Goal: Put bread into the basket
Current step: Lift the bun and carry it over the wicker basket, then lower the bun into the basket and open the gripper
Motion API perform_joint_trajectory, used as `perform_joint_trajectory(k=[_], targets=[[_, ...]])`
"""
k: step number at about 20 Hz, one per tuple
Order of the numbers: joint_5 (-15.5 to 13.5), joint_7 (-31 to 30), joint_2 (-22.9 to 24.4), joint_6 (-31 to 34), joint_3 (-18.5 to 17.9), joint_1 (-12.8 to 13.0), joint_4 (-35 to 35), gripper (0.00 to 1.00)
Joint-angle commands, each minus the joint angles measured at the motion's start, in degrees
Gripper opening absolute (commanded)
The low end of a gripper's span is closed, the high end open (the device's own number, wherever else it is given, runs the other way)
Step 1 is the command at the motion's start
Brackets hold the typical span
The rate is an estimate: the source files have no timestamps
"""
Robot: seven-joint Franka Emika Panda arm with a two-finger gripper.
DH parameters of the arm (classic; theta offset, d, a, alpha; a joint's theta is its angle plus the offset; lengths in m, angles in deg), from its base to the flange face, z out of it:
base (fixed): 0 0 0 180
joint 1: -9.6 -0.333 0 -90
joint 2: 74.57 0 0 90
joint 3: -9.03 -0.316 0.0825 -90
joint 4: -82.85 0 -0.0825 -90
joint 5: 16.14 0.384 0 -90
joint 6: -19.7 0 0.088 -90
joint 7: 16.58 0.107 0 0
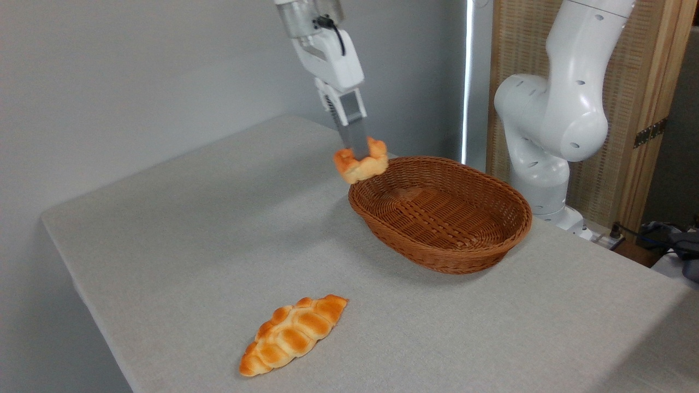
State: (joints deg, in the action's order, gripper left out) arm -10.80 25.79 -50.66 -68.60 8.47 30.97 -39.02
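The small orange-golden bun (360, 164) with a lumpy knotted top hangs in the air, clear of the table. My gripper (357, 152) is shut on it from above, its grey fingers pressed into the bun's top. The bun sits just left of, and slightly above, the left rim of the big oval brown wicker basket (464, 256), which rests on the table and holds nothing that I can see.
A long pointed braided loaf (294, 334) lies near the table's front edge. The arm's white base (551, 136) stands behind the basket at the right. The grey cloth-covered table (191, 229) drops off at its left and front edges.
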Motion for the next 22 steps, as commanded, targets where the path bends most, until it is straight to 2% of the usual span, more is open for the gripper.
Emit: perform_joint_trajectory(k=[1, 4, 7, 11, 12, 13, 16, 17, 19, 22], targets=[[0.1, 2.7, 2.5, 2.2, 0.7, 0.8, -4.1, 0.29], [0.1, 2.8, 2.5, 2.2, 3.6, 1.0, -6.8, 0.36], [0.6, 2.8, 2.4, 2.2, 6.7, 1.0, -10.3, 0.36], [0.8, 2.8, 2.4, 2.2, 8.1, 1.0, -12.6, 0.38], [0.9, 2.8, 2.4, 2.2, 8.1, 0.9, -12.7, 0.44], [0.8, 2.8, 2.3, 2.2, 8.1, 0.9, -12.9, 0.57], [0.9, 2.8, 2.2, 2.2, 8.1, 0.7, -12.9, 0.84], [0.9, 2.8, 2.1, 2.2, 8.1, 0.5, -12.9, 0.86], [0.9, 2.8, 2.0, 2.2, 8.1, 0.4, -12.9, 0.99], [0.9, 2.8, 1.9, 2.1, 8.1, 0.3, -12.9, 1.0]])
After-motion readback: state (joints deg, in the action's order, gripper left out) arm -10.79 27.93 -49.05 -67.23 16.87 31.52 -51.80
